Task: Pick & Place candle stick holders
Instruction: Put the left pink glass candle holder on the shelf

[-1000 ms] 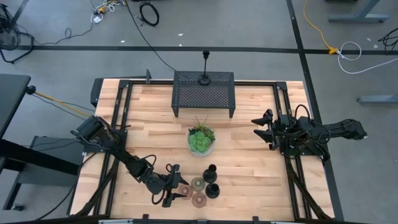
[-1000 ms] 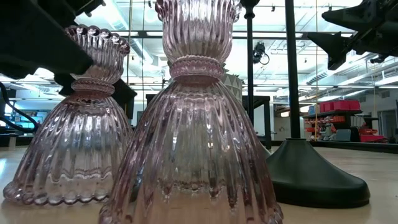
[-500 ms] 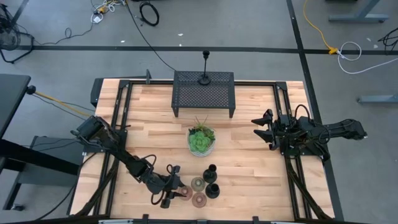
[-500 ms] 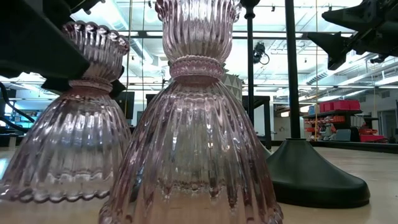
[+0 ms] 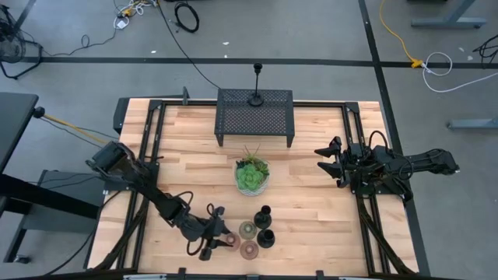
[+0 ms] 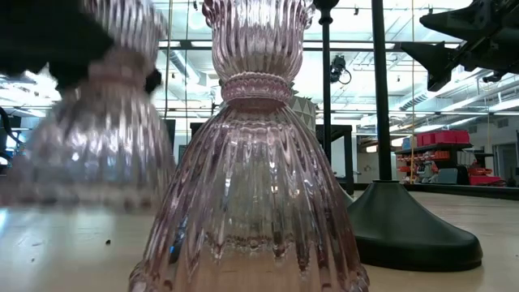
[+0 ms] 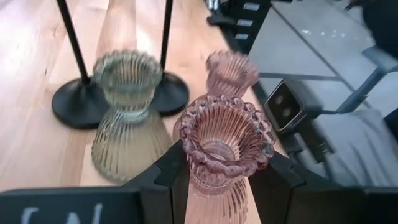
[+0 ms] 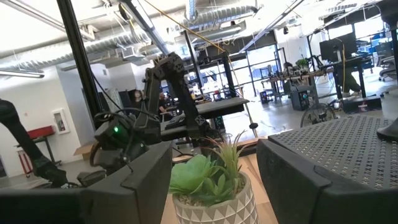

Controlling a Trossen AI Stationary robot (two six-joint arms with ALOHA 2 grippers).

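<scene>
- My left gripper (image 7: pixel 217 180) is at the near edge of the table (image 5: pixel 311 202), and its two fingers (image 7: pixel 168 177) are clamped on the neck of a pink glass cup (image 7: pixel 225 149), one on each side.
- In the low view this pink glass cup (image 6: pixel 97 122) is blurred, and its base looks to be above the wood, not resting on it.
- From above, my left gripper (image 5: pixel 216 236) is just to the left of the group of candle stick holders.
- Just beside the held cup stands a greenish glass cup (image 7: pixel 127 112), upright on the table.
- A second pink cup (image 7: pixel 230 71) stands just to the right of the held one; in the low view it fills the middle of the picture (image 6: pixel 255 162).
- Behind the glass cups, two black candlesticks stand on round flared bases (image 7: pixel 81 102), close to each other and upright, with thin stems going up.
- Farther in, near the middle of the table, there is a green leafy plant (image 5: pixel 252 175) in a bowl.
- My right gripper (image 5: pixel 331 162) waits at the right side of the table, well apart from the candle stick holders. Its fingers (image 8: pixel 292 180) stand apart and hold nothing; the plant (image 8: pixel 211 177) shows between them.
- At the far edge stands the black mesh rack (image 5: pixel 255 113), and a third black candlestick (image 5: pixel 256 97) stands upright on top of it.
</scene>
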